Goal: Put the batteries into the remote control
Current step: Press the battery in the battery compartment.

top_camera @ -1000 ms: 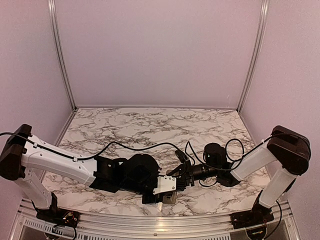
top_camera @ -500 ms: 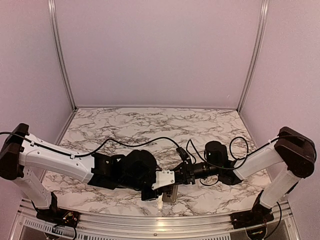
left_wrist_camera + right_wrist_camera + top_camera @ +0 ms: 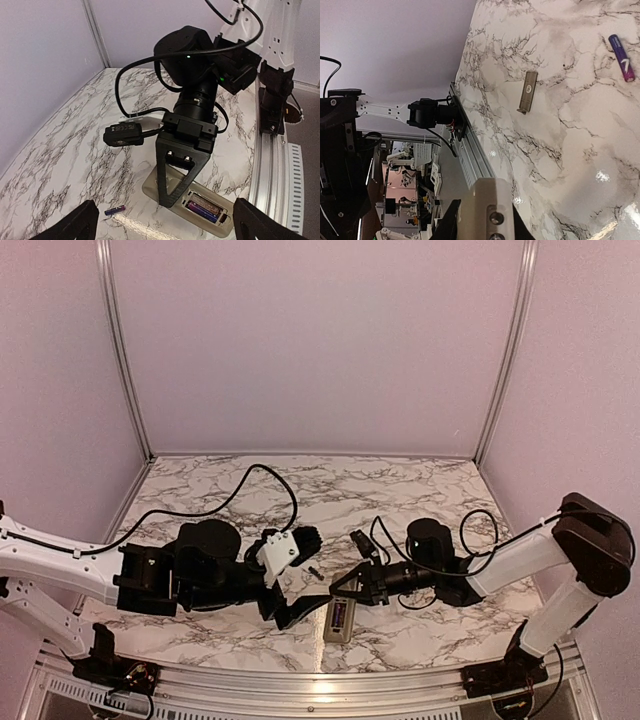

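Light, stiff and probably slippery, best held across its long edges, the remote control (image 3: 340, 625) lies back-up near the worktop (image 3: 400, 490) front edge, clamped in the right fingers (image 3: 172, 167), left fingers (image 3: 82, 225) spread wide.

No legible text, brand name or number in any view except the white 7 on the purple battery (image 3: 621, 57), dark imprint on the tan flat piece (image 3: 527, 92) unreadable
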`<state>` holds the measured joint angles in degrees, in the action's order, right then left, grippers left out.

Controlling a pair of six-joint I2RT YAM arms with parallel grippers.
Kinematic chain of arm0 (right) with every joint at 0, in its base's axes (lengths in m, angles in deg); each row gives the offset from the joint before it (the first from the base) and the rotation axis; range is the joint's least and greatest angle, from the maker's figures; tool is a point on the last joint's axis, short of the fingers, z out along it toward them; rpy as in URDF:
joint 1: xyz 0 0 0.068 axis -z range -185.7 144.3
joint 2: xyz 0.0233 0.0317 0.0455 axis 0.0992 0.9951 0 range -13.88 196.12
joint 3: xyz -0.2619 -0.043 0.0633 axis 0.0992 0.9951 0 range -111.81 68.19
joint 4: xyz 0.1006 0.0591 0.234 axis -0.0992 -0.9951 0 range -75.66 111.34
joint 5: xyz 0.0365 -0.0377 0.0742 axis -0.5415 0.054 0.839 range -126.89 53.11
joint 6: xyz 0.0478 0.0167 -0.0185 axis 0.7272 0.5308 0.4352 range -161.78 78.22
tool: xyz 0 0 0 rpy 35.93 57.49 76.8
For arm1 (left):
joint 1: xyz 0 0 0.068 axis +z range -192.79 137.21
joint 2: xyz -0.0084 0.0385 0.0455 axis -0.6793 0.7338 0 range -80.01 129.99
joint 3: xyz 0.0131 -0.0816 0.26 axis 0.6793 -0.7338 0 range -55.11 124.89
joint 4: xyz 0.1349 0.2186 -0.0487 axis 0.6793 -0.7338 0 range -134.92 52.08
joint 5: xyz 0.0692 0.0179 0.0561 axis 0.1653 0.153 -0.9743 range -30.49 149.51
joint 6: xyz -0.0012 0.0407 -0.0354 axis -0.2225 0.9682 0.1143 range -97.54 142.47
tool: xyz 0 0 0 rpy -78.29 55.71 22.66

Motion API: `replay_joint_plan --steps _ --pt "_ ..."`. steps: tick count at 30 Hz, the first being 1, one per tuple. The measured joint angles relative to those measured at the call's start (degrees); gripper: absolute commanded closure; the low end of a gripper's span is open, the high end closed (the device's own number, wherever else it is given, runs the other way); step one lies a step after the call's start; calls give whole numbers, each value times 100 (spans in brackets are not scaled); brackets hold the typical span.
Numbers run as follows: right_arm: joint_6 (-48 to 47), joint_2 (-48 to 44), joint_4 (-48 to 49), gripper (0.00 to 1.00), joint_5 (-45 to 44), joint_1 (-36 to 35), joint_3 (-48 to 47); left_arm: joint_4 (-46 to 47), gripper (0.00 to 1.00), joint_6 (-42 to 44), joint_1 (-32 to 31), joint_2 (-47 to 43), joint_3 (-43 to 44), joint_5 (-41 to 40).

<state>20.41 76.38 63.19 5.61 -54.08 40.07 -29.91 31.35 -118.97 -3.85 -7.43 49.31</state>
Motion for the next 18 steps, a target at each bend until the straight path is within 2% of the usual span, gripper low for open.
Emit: replay_joint_plan --steps 3,6,13,18 --pt "-229 -160 -199 100 -125 0 -35 236 1 -859 66 -332 -258 -402" --pt "-505 -389 -417 100 -262 0 -92 221 2 -1641 164 -289 -197 -518" --pt "-1137 -929 -839 100 -605 0 -262 151 21 -2754 243 562 133 129" --pt "-1427 -1281 -1075 100 -807 0 -315 103 33 -3289 422 844 140 533"
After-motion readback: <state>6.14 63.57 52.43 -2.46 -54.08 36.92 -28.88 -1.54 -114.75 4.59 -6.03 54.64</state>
